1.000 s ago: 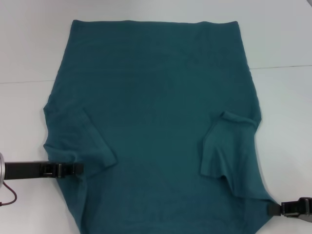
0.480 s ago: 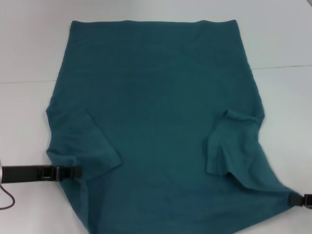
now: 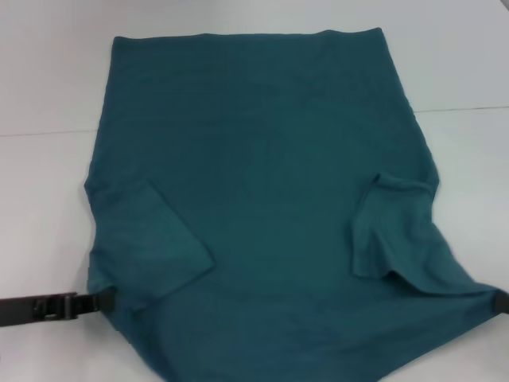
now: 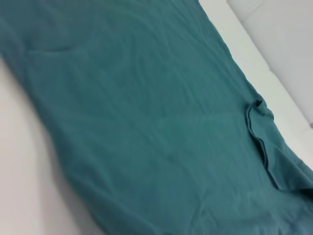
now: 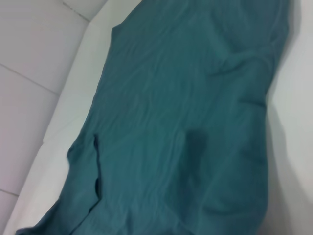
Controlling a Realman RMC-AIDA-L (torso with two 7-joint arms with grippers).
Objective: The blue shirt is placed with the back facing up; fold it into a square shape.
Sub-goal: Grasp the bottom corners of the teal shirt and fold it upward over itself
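- Since the earlier frames, the right end effector (image 3: 501,303) has drawn outward to the picture's edge, pulling the near right corner taut; the left end effector (image 3: 102,301) has dropped nearer.
- Blue shirt (image 3: 262,199): flat on the white desk (image 3: 40,199), long axis running away from the robot, sleeves folded inward.
- Both end effectors are clenched on the shirt's near corners.

left end effector (image 3: 102,300) low, outstretched sideways | right end effector (image 3: 501,303) low, outstretched at frame edge
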